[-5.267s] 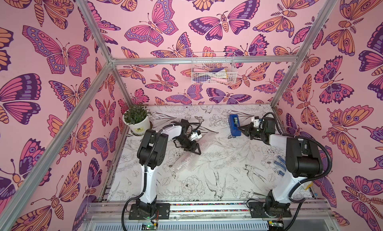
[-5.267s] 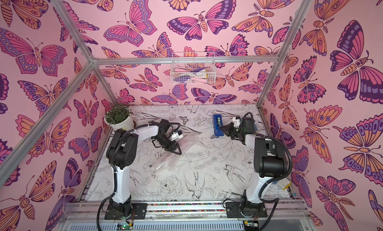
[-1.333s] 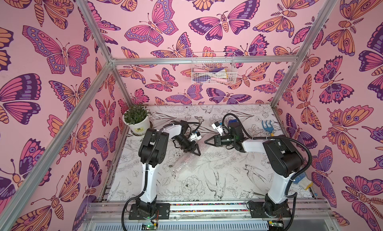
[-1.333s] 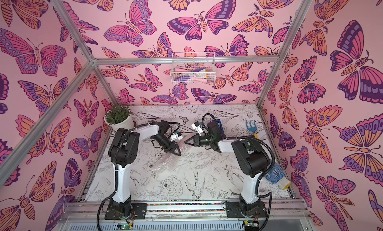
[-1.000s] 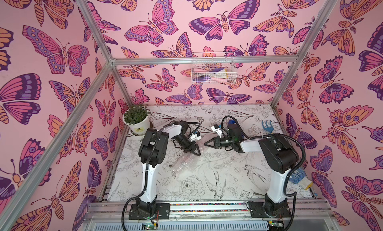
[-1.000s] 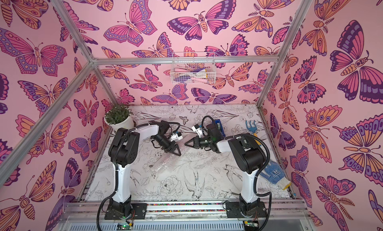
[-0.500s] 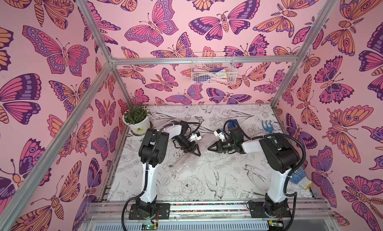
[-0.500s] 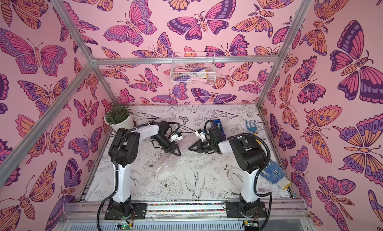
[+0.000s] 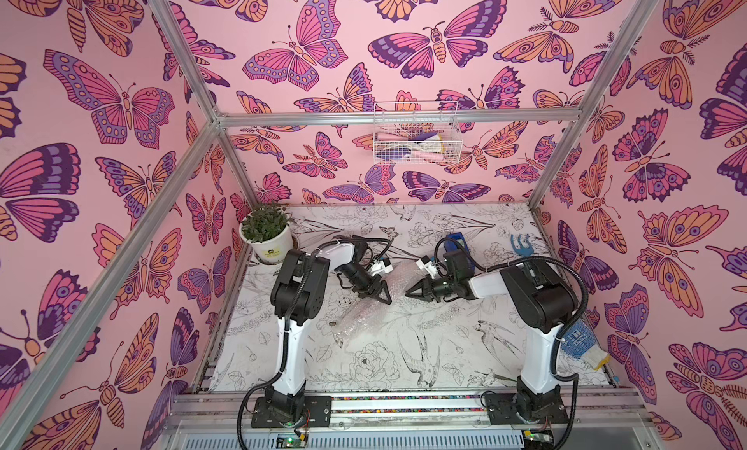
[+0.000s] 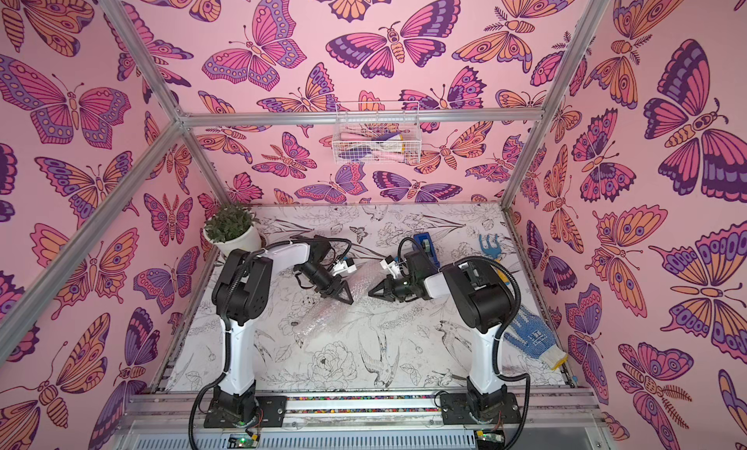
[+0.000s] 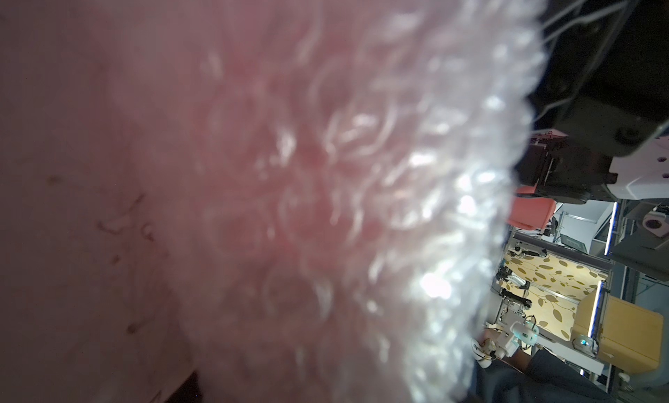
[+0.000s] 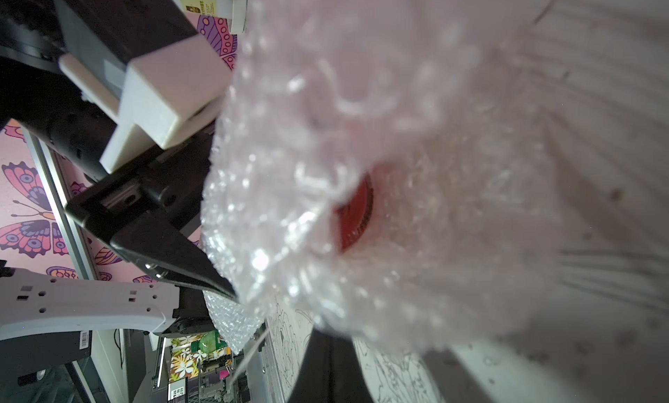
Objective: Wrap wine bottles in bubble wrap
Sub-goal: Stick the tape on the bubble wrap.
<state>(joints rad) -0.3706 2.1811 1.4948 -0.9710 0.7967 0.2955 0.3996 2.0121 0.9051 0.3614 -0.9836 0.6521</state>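
Two grippers are being shown over the worktop [image 9: 404,349]: the bubble wrap [image 9: 357,320], rolled around the wine bottle [image 12: 353,216] lying at mid-worktop, is being pinched by the fingers of the left gripper [image 9: 386,300], while the fingers of the right gripper [image 9: 407,295] are being held clenched just beside the wrap.

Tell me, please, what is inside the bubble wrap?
In the right wrist view, a red round end of the bottle shows inside the bubble wrap. The rest of the bottle is covered by cloudy layers; neck and label cannot be seen.
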